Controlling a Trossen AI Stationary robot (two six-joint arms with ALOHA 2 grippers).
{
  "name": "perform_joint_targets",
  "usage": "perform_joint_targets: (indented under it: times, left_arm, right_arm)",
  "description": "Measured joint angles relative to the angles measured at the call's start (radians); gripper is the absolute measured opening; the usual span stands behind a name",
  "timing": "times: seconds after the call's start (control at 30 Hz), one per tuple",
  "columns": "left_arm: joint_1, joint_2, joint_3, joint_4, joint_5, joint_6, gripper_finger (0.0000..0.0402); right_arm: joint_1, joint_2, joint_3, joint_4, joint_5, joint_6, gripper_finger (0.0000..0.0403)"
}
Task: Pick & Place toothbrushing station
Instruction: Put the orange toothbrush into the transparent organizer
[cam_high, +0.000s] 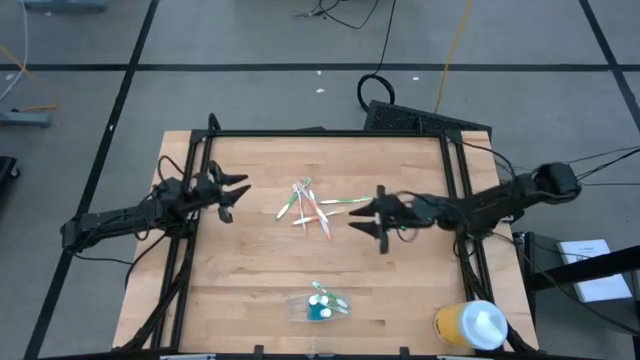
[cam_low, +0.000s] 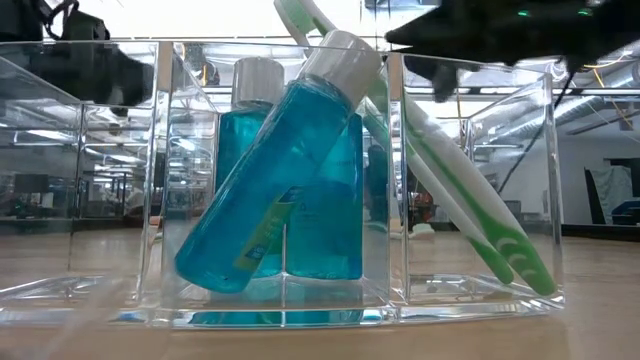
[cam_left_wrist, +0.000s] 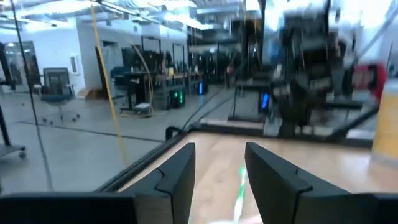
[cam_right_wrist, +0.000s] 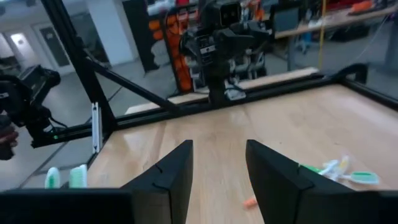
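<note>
— Toothbrushing station (cam_high: 319, 305) where?

— Down at six o'clock on the table (cam_high: 250, 260), near the front edge, faint against the wood. Stands upright in the low view, right in front of the lens (cam_low: 300, 300): clear walls, split into compartments.

— Holding what?

— Three blue bottles (cam_low: 285, 180) with white caps in the middle compartment, two upright, one leaning across them. Two green-and-white toothbrushes (cam_low: 470, 215) slanting in the compartment to the right of that. Left compartment looks bare, though hard to be sure through the reflections.

— Touched by anything?

— No. Well apart from both grippers.

— Anything else on the wood?

— Loose heap of toothbrushes (cam_high: 312, 207) at centre, crossed over one another. Yellow cup (cam_high: 470, 325) with a white lid at four o'clock from the station, at the table's corner.

— Right gripper?

— Right gripper (cam_high: 372, 222) just at three o'clock of the heap, pointing toward nine, fingers (cam_right_wrist: 171, 177) spread apart, holding nothing. Some of the brushes showing beyond them in its wrist view.

— Left gripper?

— Left gripper (cam_high: 232, 198) near the table's nine o'clock side, aimed toward three, fingers (cam_left_wrist: 177, 180) parted, empty. Well clear of the heap.
</note>
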Motion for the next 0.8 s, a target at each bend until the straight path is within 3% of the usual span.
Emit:
perform_joint_targets:
  times: [0.23,0.37,0.8]
  left_arm:
    - [0.000,0.000,0.000,0.090,-0.001,-0.159,0.0147]
    - [-0.001,0.000,0.000,0.097,-0.001,-0.181,0.0147]
    - [-0.001,0.000,0.000,0.101,-0.001,-0.243,0.0147]
  right_arm:
    - [0.089,0.006,-0.112,0.143,0.225,-0.011,0.0139]
    - [0.059,0.093,-0.069,0.122,0.255,-0.034,0.0139]
    - [-0.073,0.504,0.378,-0.383,0.223,0.000,0.0177]
